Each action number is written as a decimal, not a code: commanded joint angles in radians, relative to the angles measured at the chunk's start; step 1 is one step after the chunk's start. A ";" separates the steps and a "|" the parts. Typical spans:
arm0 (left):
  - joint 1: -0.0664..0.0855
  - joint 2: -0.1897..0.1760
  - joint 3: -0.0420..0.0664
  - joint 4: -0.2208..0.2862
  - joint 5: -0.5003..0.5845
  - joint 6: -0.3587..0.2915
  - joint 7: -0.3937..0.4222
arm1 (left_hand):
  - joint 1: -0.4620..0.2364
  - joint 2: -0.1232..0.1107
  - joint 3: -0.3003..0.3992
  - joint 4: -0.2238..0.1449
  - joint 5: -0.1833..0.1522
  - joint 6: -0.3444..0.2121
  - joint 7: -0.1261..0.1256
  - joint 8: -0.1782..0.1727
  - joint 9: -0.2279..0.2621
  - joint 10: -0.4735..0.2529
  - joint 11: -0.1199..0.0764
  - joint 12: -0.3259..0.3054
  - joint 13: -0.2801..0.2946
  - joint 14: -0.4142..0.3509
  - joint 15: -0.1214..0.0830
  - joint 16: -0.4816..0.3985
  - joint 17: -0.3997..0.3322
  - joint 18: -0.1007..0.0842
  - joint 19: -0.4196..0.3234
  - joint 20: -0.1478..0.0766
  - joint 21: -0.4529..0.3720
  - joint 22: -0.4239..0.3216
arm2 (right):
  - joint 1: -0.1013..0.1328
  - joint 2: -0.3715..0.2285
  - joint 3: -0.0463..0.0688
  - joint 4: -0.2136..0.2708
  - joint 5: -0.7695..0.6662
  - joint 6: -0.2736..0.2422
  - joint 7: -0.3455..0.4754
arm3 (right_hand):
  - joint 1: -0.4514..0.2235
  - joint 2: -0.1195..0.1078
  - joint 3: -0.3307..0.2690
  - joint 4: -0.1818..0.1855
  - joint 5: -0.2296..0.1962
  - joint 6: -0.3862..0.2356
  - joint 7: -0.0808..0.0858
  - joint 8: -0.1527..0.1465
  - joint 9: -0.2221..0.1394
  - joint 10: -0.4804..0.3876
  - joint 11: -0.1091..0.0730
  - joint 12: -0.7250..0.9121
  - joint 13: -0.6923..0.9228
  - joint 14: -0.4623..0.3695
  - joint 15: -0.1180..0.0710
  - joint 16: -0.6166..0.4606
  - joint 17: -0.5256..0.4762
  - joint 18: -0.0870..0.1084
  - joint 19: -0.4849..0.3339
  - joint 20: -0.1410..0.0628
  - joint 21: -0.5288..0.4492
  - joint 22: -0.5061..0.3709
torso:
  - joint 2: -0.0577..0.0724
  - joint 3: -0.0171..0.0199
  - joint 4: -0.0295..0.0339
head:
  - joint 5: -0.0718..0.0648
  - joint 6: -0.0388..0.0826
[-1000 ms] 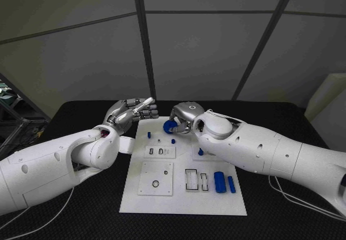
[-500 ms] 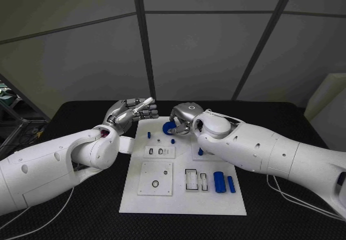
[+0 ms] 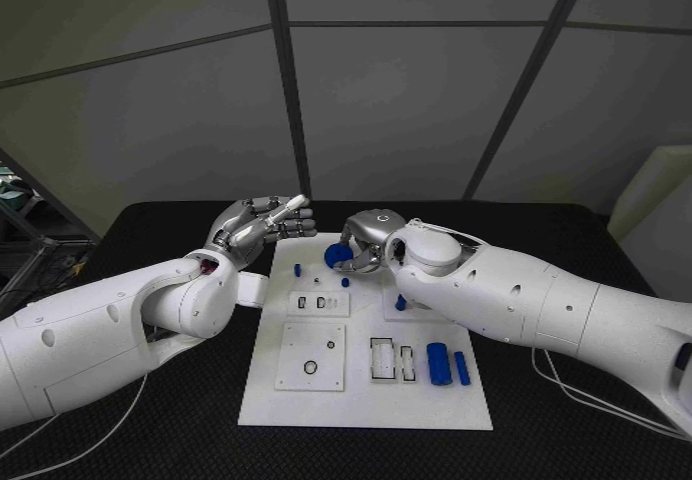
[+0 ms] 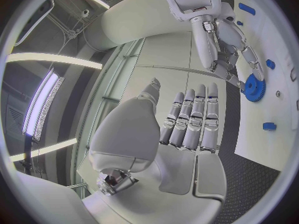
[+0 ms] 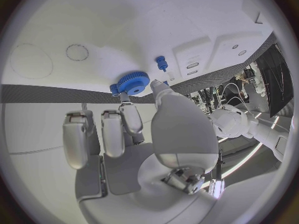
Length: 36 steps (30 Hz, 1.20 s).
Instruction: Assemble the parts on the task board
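Head view is showing the right hand (image 3: pixel 369 235) pinching a blue gear (image 3: pixel 339 255) at its fingertips over the task board (image 3: pixel 368 400)'s far end; the left hand (image 3: pixel 257 226), just beside, is hovering open, holding nothing.

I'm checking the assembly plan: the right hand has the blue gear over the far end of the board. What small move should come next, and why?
Probably lower the blue gear onto the task board. The right hand pinches the gear at the board's far end, seemingly not yet seated, while the left hand hangs open beside the board, holding nothing.
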 commanded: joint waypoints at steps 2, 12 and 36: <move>0.002 0.000 0.001 0.001 -0.005 0.010 0.003 | 0.004 0.001 0.002 -0.006 -0.003 0.006 0.017 -0.003 -0.002 0.006 0.003 -0.004 -0.001 0.002 0.003 -0.001 -0.001 -0.013 0.006 -0.001 0.003 -0.001 | 0.001 -0.002 -0.001 -0.002 0.052 0.051 0.021 | -0.013 -0.001 -0.003 0.021 -0.006 0.001 0.000 0.004 -0.001 0.005 0.002 0.005 0.003 0.060 0.003 0.003 0.043 -0.007 0.105 0.004 0.006 0.263 | 0.000 -0.0001 -0.0001 | 0.000 0.000; 0.002 -0.002 0.001 0.000 -0.005 0.011 0.003 | 0.004 0.001 0.002 -0.007 -0.003 0.006 0.017 -0.004 -0.002 0.006 0.003 -0.004 -0.001 0.002 0.003 -0.002 -0.001 -0.013 0.006 -0.001 0.003 -0.001 | 0.001 -0.024 -0.001 0.008 0.061 -0.001 0.001 | -0.018 -0.003 -0.006 0.025 -0.006 -0.003 0.001 0.003 -0.002 0.007 0.002 0.011 0.009 0.062 0.004 0.006 0.049 -0.007 0.105 0.004 0.006 0.263 | 0.000 0.0001 -0.0004 | 0.000 0.000; 0.001 -0.015 0.001 -0.007 -0.005 0.017 0.003 | 0.005 0.003 0.002 -0.009 -0.003 0.006 0.017 -0.005 -0.002 0.005 0.004 -0.006 -0.001 0.001 0.003 -0.004 -0.001 -0.013 0.006 -0.001 0.003 -0.002 | -0.007 -0.395 0.004 0.194 0.533 -0.126 0.334 | 0.205 -0.030 0.042 -0.126 -0.016 0.073 -0.014 0.016 0.004 -0.032 -0.013 -0.061 -0.055 0.049 -0.007 -0.019 0.012 0.010 0.061 -0.006 -0.028 0.191 | -0.007 0.0045 -0.0185 | -0.004 0.011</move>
